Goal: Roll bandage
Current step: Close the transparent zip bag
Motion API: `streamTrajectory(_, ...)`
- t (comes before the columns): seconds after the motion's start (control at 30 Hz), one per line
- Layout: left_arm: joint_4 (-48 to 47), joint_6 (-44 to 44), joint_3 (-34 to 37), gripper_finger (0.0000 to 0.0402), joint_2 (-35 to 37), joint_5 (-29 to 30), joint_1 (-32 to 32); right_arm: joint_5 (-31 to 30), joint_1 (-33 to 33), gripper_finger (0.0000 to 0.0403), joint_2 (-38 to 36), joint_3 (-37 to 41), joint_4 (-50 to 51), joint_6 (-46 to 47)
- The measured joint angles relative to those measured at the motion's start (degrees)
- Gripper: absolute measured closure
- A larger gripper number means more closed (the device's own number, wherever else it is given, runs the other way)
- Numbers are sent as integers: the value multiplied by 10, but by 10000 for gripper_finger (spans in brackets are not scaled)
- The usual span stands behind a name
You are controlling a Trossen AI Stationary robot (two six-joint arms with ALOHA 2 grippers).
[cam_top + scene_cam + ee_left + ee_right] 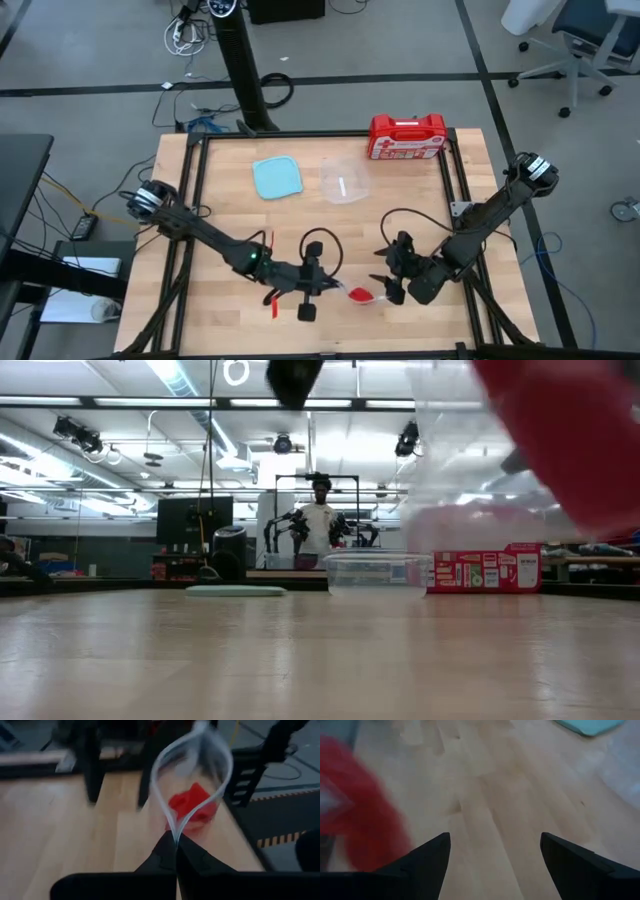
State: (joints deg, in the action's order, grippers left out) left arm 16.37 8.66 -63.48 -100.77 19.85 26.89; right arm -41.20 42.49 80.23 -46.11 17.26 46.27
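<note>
The red bandage (pixel 192 805) lies bunched inside a clear plastic bag (pixel 220 765), near the table's front edge between my two grippers. It also shows in the high view (pixel 361 296) and, blurred, in the right wrist view (pixel 365 825). My left gripper (pixel 176 845) is shut on the bag and stands just left of it (pixel 335 288). My right gripper (pixel 385 290) is open and empty just right of the bag, its fingers (pixel 420 862) spread wide over bare wood. My left gripper pinches the clear bag's thin edge (pixel 175 832) between its two shut fingers, coming roughly level from the table's left. Beyond the fingers the bag opens into a loop with the bandage inside. In the low view the bag (pixel 450 460) shows above the table top.
A red first-aid case (pixel 407 137) stands at the far edge. A pale blue square lid (pixel 277 177) and a clear container (pixel 345 180) lie in front of it. A person (pixel 320 520) stands far beyond the table. Bare wood lies between these and the grippers.
</note>
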Motion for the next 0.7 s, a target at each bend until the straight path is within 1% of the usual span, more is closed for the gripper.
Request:
streamTrajectory(0.13, 26, 17, 34, 401, -1, -10, -25, 33, -19, 95, 0, 0, 3, -24)
streamTrajectory(0.3, 18, 25, 50, 401, 0, -11, -53, 33, -29, 95, 1, 2, 1, -37)
streamTrajectory(0.43, 20, 25, 49, 401, 0, -12, -63, 43, -30, 95, 1, 25, -25, -38)
streamTrajectory(0.6, 4, 36, 49, 401, 0, -13, -70, 43, -30, 95, 1, 32, 48, 10)
streamTrajectory(0.7, -19, 40, 49, 401, 0, -12, -70, 64, -26, 95, 1, 32, 62, 25)
